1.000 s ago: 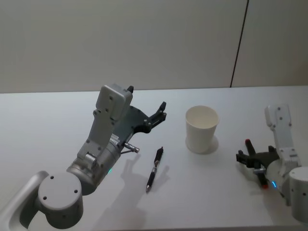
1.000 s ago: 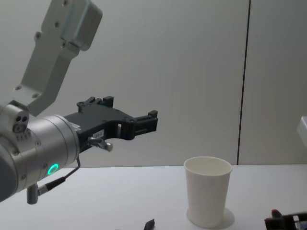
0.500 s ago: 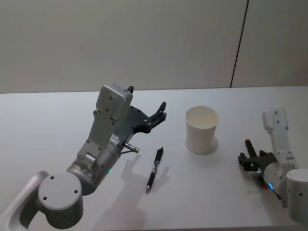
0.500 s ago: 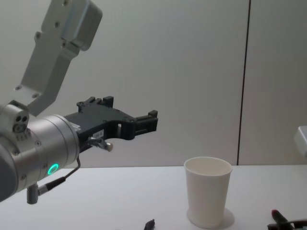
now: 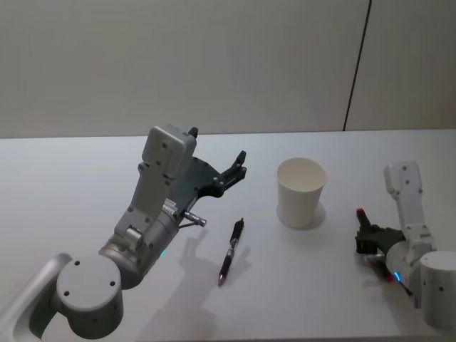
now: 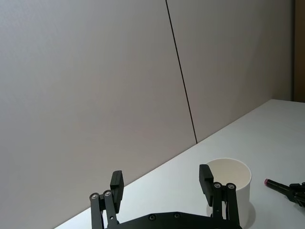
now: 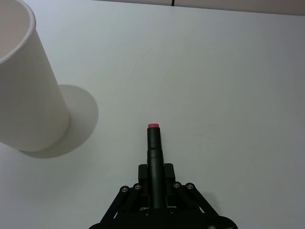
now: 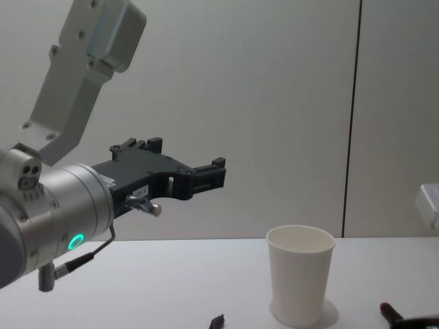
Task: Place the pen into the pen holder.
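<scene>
A white paper cup, the pen holder (image 5: 301,192), stands upright right of the table's middle. My right gripper (image 5: 368,239) rests low on the table to the cup's right, shut on a black pen with a red tip (image 5: 360,213); in the right wrist view that pen (image 7: 153,143) juts out from the shut gripper (image 7: 155,172) toward open table beside the cup (image 7: 28,95). A second black pen (image 5: 230,251) lies flat on the table left of the cup. My left gripper (image 5: 237,169) hangs open in the air above and behind that pen, with nothing between its fingers (image 6: 206,177).
The white table (image 5: 85,178) stretches bare to the left and behind the cup. A grey wall with a dark vertical seam (image 5: 356,64) rises behind the table's far edge.
My right gripper's fingers have drawn together on the red-tipped pen, and the right arm has shifted slightly. The left arm, the cup and the pen on the table have not moved.
</scene>
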